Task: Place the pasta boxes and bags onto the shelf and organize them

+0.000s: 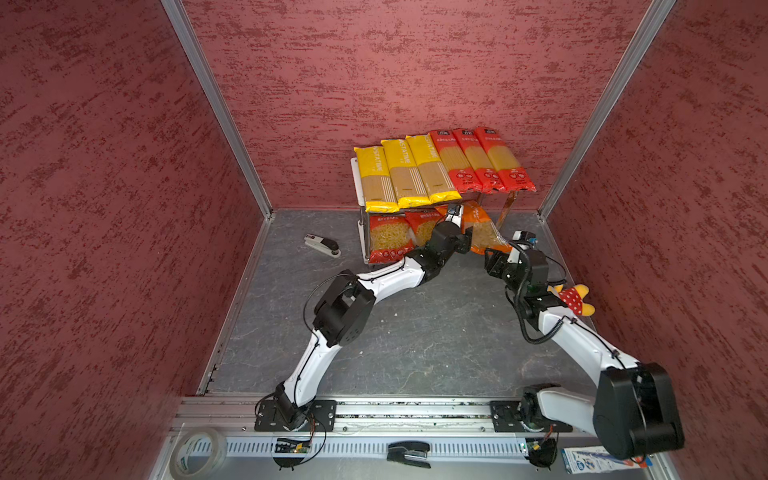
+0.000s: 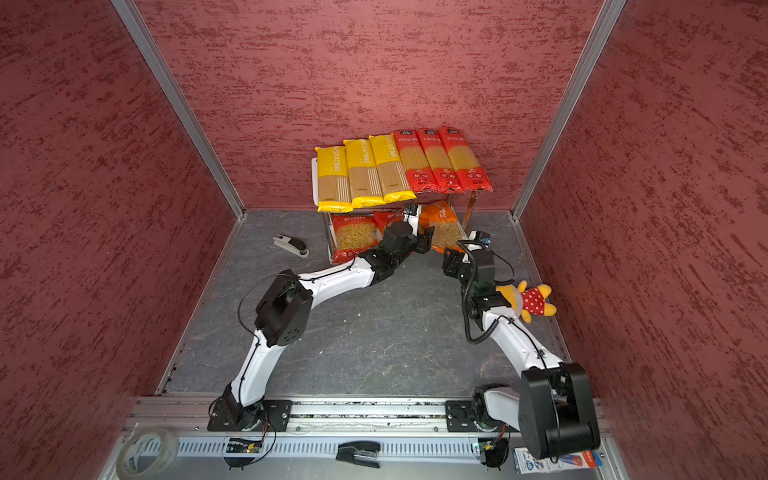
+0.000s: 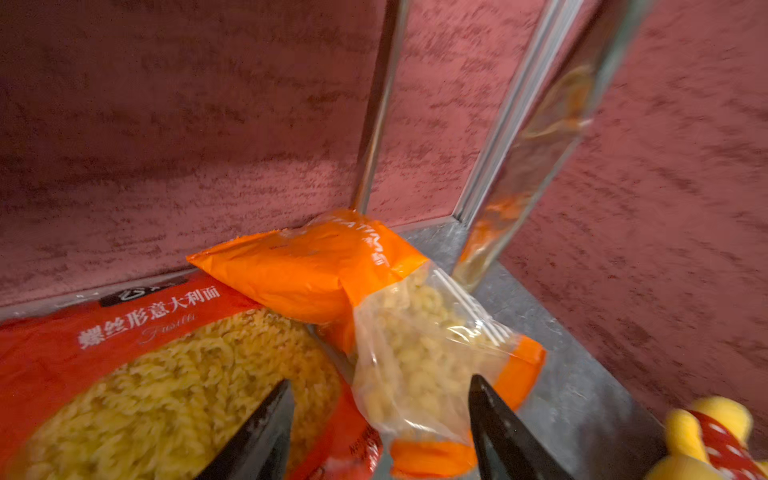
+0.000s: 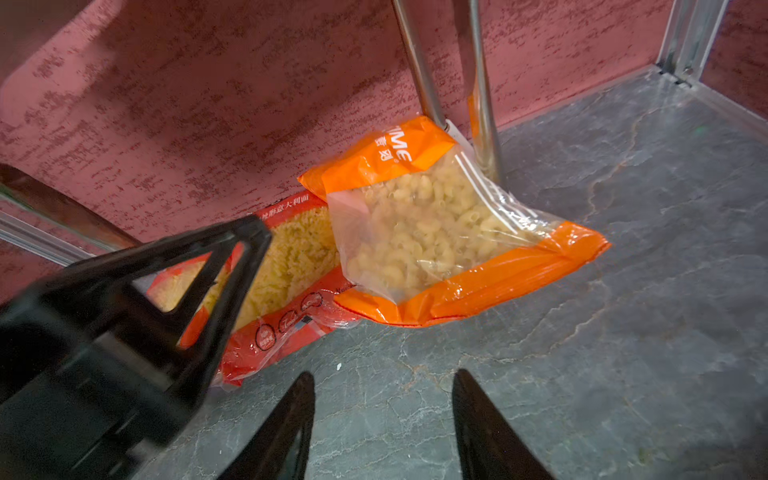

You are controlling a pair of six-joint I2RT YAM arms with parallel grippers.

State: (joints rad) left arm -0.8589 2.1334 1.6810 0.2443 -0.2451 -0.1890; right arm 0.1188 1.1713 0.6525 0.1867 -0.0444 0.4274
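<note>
The shelf point(image 1: 358, 183) stands against the back wall. Its top board carries three yellow spaghetti packs point(image 1: 401, 174) and three red spaghetti packs point(image 1: 478, 162) side by side. On the lower board lie two red short-pasta bags point(image 1: 386, 239), with an orange bag point(image 4: 436, 224) at the right, tilted against a chrome post point(image 4: 484, 124) and sticking out in front. My left gripper point(image 3: 380, 380) is open just in front of the orange bag point(image 3: 374, 299) and over a red bag point(image 3: 166, 374), holding nothing. My right gripper point(image 4: 382, 374) is open over bare floor, short of the orange bag.
A white stapler point(image 1: 322, 245) lies on the floor left of the shelf. A yellow plush toy in a red dotted dress point(image 1: 575, 299) sits beside my right arm. At the front rail are a tape roll point(image 1: 199, 455), a black stapler point(image 1: 409, 453) and a blue-white carton point(image 1: 598, 459).
</note>
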